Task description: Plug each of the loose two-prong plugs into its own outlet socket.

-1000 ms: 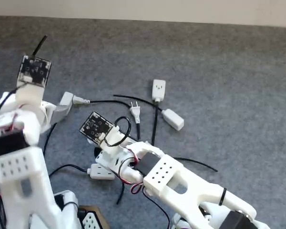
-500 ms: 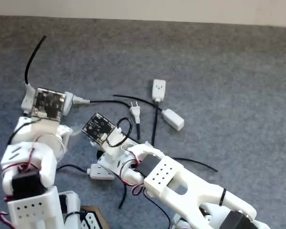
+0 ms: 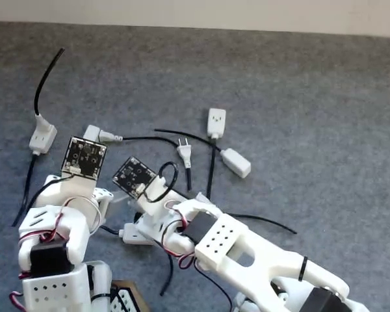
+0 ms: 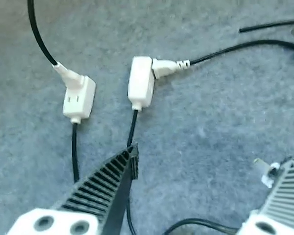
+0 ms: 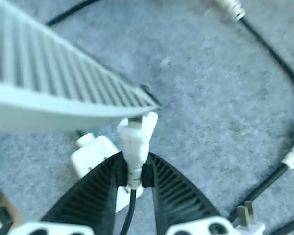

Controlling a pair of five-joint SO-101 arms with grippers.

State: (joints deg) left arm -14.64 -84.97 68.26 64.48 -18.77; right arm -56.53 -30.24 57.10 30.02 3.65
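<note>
The right tool (image 5: 134, 164) is clamped on a white plug (image 5: 135, 134) above the desk (image 5: 201, 88); the plug's prongs hide behind a finger (image 5: 63, 83) of the left tool (image 4: 210, 156), whose fingers stand apart. A socket (image 5: 93, 155) beside the plug is partly covered.

Your right pincer (image 5: 134, 169) is ribbed black, the plug (image 5: 135, 139) white. Its cord (image 5: 130, 208) is black; the counter (image 5: 210, 98) speckled grey.
</note>
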